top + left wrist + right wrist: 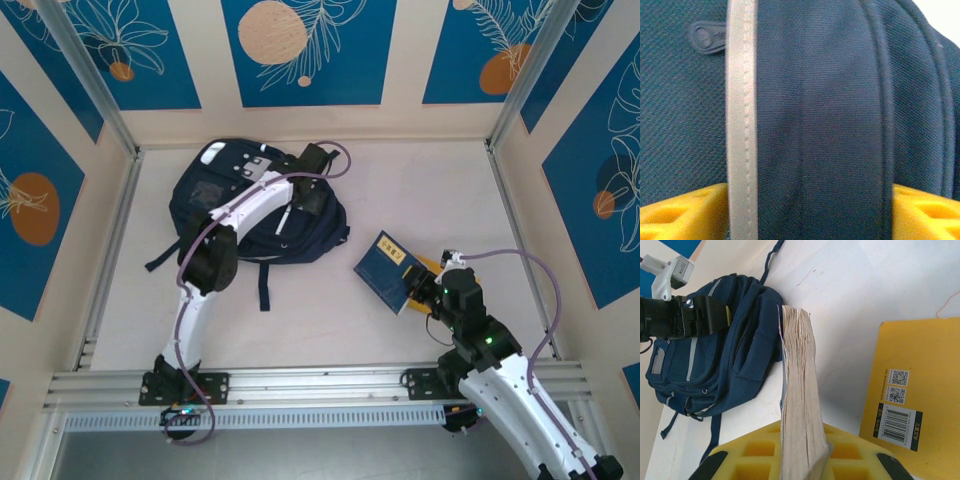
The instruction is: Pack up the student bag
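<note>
Yellow fingers (685, 212) of the left gripper (807, 210) straddle a fabric ridge of the large navy striped backpack (215, 200), lying flat on the pale table (320, 330), far left; whether they pinch it cannot be told. Right gripper (802, 455) is clamped on a thick blue-covered paperback (797, 390). Risk: fabric slips free on lifting; book, edge-held, may droop.

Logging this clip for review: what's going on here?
The left gripper is at the bag, its fingers either side of a fabric fold; whether it grips is unclear. The right gripper is shut on a blue book, held on edge beside a yellow book lying on the table.
</note>
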You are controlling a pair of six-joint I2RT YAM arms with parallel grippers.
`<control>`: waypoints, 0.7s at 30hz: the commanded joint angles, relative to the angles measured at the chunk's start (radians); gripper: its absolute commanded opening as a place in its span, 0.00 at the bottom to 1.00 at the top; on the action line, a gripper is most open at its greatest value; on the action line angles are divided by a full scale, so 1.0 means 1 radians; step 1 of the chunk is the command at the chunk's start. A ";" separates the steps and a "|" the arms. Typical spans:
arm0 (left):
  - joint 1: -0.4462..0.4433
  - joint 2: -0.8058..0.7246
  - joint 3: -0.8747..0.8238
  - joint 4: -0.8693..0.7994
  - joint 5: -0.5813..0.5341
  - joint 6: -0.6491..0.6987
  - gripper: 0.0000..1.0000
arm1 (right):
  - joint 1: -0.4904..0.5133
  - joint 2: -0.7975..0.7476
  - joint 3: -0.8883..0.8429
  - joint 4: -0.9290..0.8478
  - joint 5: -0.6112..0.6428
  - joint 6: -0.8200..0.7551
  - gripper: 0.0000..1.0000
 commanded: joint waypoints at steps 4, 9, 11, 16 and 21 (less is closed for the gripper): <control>0.019 0.034 0.043 -0.086 0.084 0.019 0.11 | -0.022 -0.031 0.003 0.040 -0.067 0.016 0.00; 0.022 -0.071 0.030 -0.125 0.149 0.053 0.00 | -0.025 -0.039 0.026 0.031 -0.084 0.007 0.00; 0.022 -0.157 0.021 -0.137 0.136 0.074 0.00 | -0.024 -0.039 0.041 0.035 -0.101 -0.006 0.00; 0.024 -0.386 -0.009 -0.148 0.155 0.150 0.00 | -0.027 -0.014 0.084 0.065 -0.158 -0.011 0.00; 0.027 -0.552 -0.030 -0.139 0.212 0.200 0.00 | -0.027 0.065 0.144 0.126 -0.276 0.033 0.00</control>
